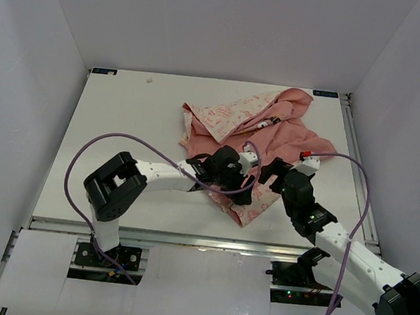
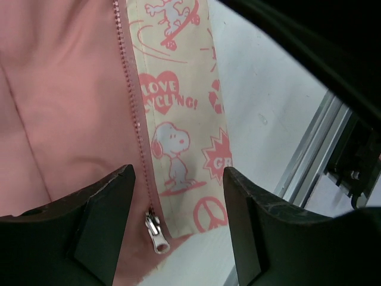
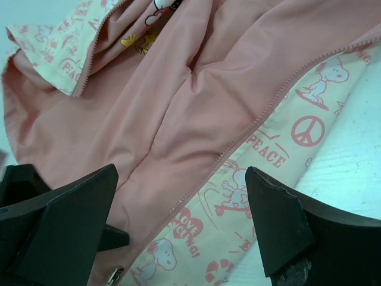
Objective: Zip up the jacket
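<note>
Unzipped jacket point(image 1: 284, 135) on the table point(image 1: 124, 118), left jaws and right jaws both spread over its zipper point(image 2: 134, 119).

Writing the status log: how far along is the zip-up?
Done: nothing; the jacket lies open, lining up, zipper edges apart. In hand: the left gripper hovers open over the zipper pull at one strip's end; the right gripper hovers open over the lining. Left: grip the pull, join both edges, draw it up.

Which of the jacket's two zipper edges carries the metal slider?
The edge framed by the left gripper, with the slider at its end; the other edge shows none.
</note>
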Controlling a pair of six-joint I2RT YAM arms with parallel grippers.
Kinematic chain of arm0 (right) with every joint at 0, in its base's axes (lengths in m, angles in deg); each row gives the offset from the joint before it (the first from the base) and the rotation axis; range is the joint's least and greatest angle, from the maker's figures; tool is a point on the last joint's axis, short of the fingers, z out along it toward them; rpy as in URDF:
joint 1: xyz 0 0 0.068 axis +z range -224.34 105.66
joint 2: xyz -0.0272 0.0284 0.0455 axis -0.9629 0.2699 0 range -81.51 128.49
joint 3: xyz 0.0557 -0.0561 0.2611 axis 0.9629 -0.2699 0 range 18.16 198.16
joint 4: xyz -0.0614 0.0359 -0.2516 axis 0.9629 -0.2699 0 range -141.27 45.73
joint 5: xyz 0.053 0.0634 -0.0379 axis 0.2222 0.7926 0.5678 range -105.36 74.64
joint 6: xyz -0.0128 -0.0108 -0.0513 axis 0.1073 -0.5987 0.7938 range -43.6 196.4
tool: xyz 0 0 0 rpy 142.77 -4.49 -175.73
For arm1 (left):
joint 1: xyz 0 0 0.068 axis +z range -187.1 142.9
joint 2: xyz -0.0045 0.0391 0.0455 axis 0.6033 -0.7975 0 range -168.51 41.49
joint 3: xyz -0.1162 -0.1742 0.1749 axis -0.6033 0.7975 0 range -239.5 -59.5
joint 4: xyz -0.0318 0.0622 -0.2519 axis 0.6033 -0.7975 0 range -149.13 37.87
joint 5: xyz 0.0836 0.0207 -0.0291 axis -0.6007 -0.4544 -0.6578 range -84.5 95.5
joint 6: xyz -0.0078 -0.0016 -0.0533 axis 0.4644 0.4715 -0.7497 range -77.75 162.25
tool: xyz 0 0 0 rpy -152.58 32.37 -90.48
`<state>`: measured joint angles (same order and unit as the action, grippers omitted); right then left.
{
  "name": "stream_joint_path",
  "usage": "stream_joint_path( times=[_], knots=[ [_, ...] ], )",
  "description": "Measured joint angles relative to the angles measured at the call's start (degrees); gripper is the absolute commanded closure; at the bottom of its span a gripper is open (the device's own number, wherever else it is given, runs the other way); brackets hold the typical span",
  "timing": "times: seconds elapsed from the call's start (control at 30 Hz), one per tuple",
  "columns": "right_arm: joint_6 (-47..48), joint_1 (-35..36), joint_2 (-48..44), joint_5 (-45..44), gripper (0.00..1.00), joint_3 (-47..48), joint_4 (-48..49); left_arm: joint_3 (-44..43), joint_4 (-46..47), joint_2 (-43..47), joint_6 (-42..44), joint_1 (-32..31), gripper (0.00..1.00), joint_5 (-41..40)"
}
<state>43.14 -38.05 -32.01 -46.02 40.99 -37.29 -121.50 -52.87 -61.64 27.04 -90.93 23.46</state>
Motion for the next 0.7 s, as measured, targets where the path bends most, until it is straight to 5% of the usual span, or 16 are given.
stream_joint_path(
  times=[0.4, 0.57, 0.7],
  knots=[
    [0.3, -0.3, -9.1, -0.7, 0.06, -2.3, 0.6, -7.7, -5.0, -8.9, 3.3, 1.2, 0.32, 1.3],
    [0.6, -0.3, -8.2, -0.6, 0.06, -2.4, 0.9, -8.8, -5.7, -9.7, 4.0, 1.6, 0.56, 4.3],
    [0.7, -0.3, -7.5, -0.1, 0.06, -2.7, 1.0, -9.1, -5.7, -10.0, 3.7, 1.9, 0.66, 8.7]
  ],
)
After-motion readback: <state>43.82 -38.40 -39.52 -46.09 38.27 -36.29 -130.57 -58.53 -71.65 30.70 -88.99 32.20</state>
